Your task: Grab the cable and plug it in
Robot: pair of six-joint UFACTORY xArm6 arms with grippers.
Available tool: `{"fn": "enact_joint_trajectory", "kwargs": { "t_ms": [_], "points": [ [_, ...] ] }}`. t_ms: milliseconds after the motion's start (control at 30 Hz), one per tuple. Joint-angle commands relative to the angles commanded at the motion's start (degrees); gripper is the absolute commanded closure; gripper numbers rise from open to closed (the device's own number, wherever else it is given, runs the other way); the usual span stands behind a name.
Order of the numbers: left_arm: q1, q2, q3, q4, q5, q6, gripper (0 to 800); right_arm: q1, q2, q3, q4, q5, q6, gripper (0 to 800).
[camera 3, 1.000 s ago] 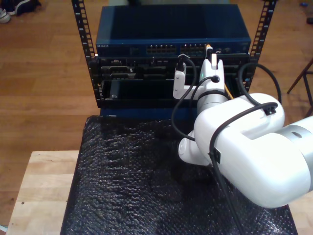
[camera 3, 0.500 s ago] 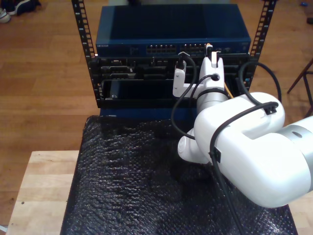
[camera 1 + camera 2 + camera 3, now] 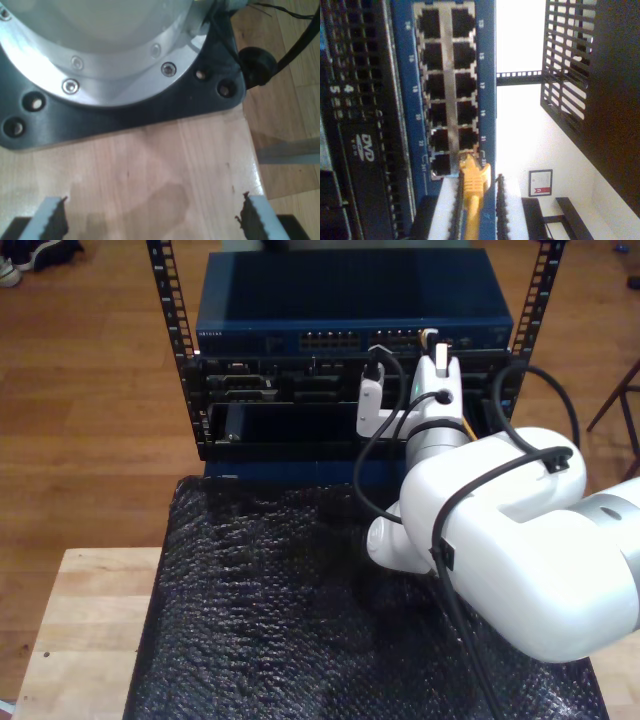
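The yellow-orange cable (image 3: 473, 187) is pinched between the fingers of my second gripper (image 3: 472, 212), which is shut on it just behind the connector. The connector's tip (image 3: 470, 164) sits at the blue switch's face (image 3: 405, 75), by the last ports of the port block (image 3: 445, 85); I cannot tell if it is inside a port. In the exterior view my second gripper (image 3: 432, 345) is up against the switch's ports (image 3: 400, 338), and a bit of cable (image 3: 464, 430) shows beside the wrist. My first gripper (image 3: 152, 220) is open over bare wood, holding nothing.
The blue switch (image 3: 350, 300) tops a rack with perforated rails (image 3: 170, 300) and black units (image 3: 280, 400) beneath. A black bubbled mat (image 3: 270, 610) covers the wooden table (image 3: 80, 620). A round metal arm base on a black plate (image 3: 100, 50) stands just beyond my first gripper.
My second gripper has crept with the cable toward the switch's ports, a little higher in the exterior view. Nothing else has moved.
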Motion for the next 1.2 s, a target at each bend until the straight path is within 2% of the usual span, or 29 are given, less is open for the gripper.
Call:
{"fn": "enact_joint_trajectory", "kwargs": {
  "t_ms": [133,300,667,800,1067,1200],
  "points": [
    [0.0,0.0,0.0,0.0,0.0,0.0,0,0.1,-1.2,0.4,-0.1,0.0,0.0,574],
    [0.0,0.0,0.0,0.0,0.0,0.0,0,0.4,-5.5,5.5,-0.1,0.1,0.1,524],
    [0.0,-0.1,0.0,0.0,0.0,0.0,0,0.7,-16.4,22.9,0.2,2.5,0.1,393],
    [0.0,-0.1,0.0,0.0,0.0,0.0,0,0.7,-20.5,28.6,0.2,4.8,0.1,368],
    [0.0,0.0,0.0,0.0,0.0,0.0,0,0.4,-33.8,41.9,-0.3,10.5,0.1,288],
    [0.0,0.0,0.0,0.0,0.0,0.0,0,0.0,-42.0,48.4,-0.4,18.9,0.0,243]
  ]
}}
